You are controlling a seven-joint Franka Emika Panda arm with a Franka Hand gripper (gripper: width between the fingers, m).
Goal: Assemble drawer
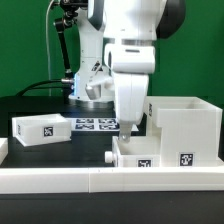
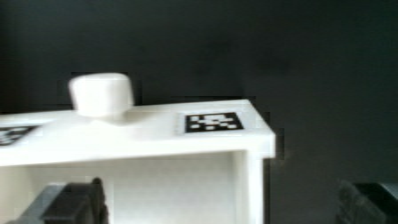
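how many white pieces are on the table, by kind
large boxy shell: 1
small trays: 2, one at the exterior view's left, one beside the shell
marker board: 1
border rails: at least 2
total: at least 6

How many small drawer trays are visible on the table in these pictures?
2. The left tray lies alone at the exterior view's left. The second tray sits under the gripper, beside the large shell. The arm may hide others.
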